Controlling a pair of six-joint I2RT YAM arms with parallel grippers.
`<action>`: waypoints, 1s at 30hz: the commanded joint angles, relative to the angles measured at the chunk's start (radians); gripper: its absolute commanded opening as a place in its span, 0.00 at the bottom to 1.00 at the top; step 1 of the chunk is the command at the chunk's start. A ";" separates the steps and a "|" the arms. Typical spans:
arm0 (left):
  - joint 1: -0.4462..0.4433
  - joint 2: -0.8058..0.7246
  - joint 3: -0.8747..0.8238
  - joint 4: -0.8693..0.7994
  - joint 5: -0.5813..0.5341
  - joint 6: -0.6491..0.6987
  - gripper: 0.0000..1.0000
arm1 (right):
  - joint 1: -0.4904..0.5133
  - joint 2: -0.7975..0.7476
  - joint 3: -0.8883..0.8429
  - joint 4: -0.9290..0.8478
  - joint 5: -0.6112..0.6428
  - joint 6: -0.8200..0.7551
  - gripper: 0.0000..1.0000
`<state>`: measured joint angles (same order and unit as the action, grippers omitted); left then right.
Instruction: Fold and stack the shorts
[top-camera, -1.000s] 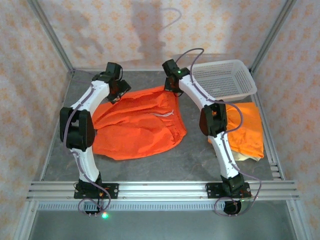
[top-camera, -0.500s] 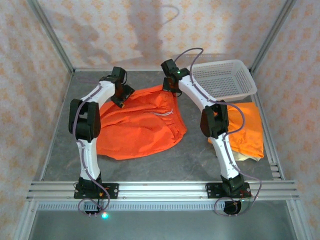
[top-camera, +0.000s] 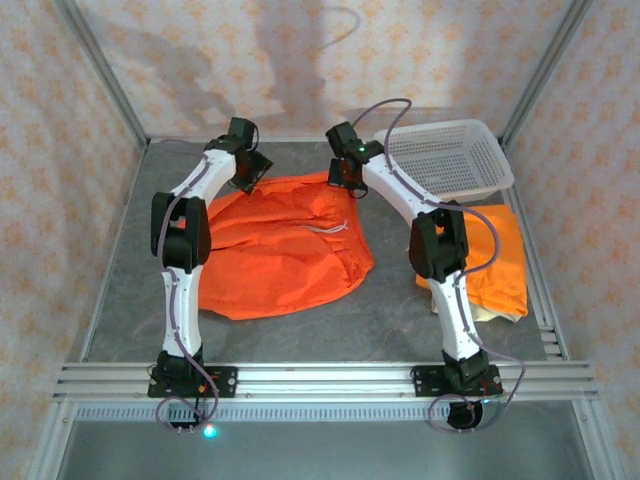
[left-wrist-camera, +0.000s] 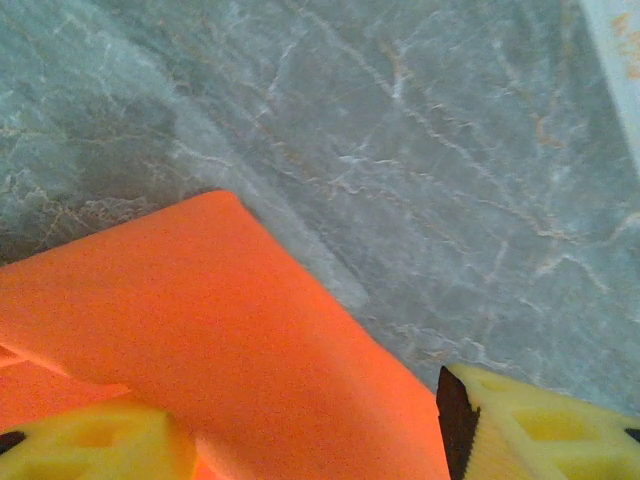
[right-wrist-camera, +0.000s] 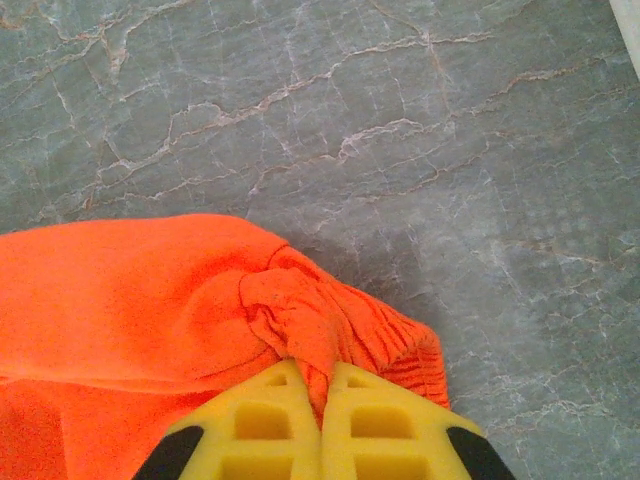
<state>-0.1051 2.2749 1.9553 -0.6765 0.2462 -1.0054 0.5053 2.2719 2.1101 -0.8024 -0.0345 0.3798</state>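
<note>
orange shorts (top-camera: 290, 250) pinched in right gripper (right-wrist-camera: 322, 385).

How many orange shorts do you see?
2: spread shorts in the middle, folded shorts at the right by the basket; more could hide under those.

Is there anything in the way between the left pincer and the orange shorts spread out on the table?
Nothing visible. The left pincer has its fingers apart, one on either side of a corner of the orange shorts, with bare table beyond.
</note>
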 joint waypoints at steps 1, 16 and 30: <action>-0.001 0.034 0.004 -0.067 -0.036 -0.004 0.60 | 0.005 -0.052 -0.019 0.024 0.008 -0.015 0.00; -0.016 -0.067 0.400 -0.266 -0.346 0.326 0.00 | -0.003 -0.136 -0.174 0.084 0.031 -0.020 0.00; 0.038 -0.099 0.419 -0.305 -0.517 0.483 0.70 | -0.036 -0.093 -0.145 0.063 0.027 -0.002 0.00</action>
<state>-0.1120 2.1715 2.3360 -0.9165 -0.2913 -0.5072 0.4797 2.1578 1.9125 -0.6949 -0.0422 0.3695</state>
